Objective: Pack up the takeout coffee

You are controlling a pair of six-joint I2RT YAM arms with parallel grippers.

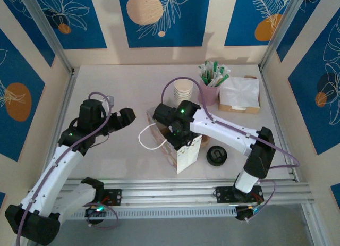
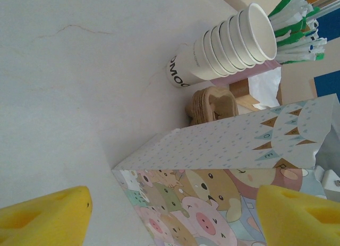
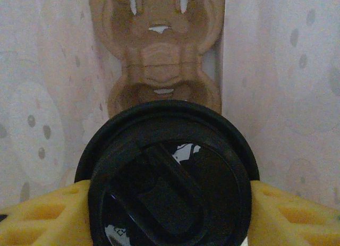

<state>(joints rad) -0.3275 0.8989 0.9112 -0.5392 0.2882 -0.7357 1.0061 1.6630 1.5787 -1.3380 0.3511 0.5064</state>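
Clamping the cup [image 3: 170, 177] inside the bag [image 3: 281, 70], the right gripper [image 3: 170, 219] could miss the tray [image 3: 159, 49] pocket just beyond it and tip it, while the open left gripper [image 2: 172, 217] leaves the bag unsteadied.

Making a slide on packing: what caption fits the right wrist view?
Right gripper holds a black-lidded cup inside the paper bag, cardboard carrier ahead.
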